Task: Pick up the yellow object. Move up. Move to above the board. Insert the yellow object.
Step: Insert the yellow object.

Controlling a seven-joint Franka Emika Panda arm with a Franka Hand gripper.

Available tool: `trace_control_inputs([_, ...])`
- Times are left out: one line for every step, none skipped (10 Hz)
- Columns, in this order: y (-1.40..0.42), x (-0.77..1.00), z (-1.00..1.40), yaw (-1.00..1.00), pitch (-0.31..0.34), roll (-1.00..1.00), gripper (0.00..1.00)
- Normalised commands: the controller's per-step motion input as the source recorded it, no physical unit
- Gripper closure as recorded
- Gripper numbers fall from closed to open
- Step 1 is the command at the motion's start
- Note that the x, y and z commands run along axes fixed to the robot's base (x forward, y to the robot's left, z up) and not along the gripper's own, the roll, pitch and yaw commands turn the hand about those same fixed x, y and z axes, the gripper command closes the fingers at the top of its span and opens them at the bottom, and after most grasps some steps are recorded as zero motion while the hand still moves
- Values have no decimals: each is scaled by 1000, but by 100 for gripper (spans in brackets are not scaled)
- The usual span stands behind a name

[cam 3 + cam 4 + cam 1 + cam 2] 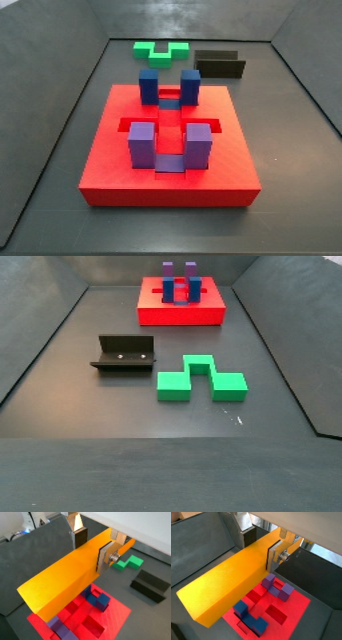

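Observation:
In both wrist views my gripper [92, 546] [258, 548] is shut on the yellow object [63, 582] [228, 587], a long yellow-orange bar clamped near its middle between the silver fingers [105, 558]. The bar hangs above the board [112, 619] [290, 608], a red slab with recessed slots, and hides part of it. Purple posts [276, 587] and blue posts [99, 598] stand on the board just under the bar. Both side views show the board [167, 172] [181, 314] with its posts, but neither the gripper nor the bar.
A green notched block [131, 562] [163, 50] [201, 378] lies on the grey floor off the board. The black fixture [150, 585] [221, 64] [124, 354] stands near it. Grey tray walls [54, 120] enclose the floor.

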Motion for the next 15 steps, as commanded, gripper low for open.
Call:
trace_control_inputs([-37,434,-431,-51,-47,-94,100])
trace_control_inputs([-49,329,-463,0,-49,-23,100])
trace_control_inputs([-103,151,-526,0,-64,3,100])
trace_control_inputs([-177,14,-623,0,-106,59,100])
trace_control_inputs([-203,0,-651,0,-110,96,100])
trace_control_inputs([-209,0,-609,0,-111,83,100])
trace_control_inputs([-309,-86,-343,86,-64,139,100])
trace_control_inputs([-300,-106,-329,100,-67,187,100])
trace_control_inputs([-226,-69,-366,143,-71,274,100])
trace_control_inputs([-157,-29,-340,220,-60,324,100])
trace_control_inputs([-174,0,-286,171,-29,304,100])
trace_control_inputs([-171,-34,-280,86,-17,296,100])
trace_control_inputs([-91,-131,-311,80,-26,247,100])
trace_control_inputs([-26,-166,-360,43,-26,151,100])
trace_control_inputs([0,-49,-351,0,0,50,100])
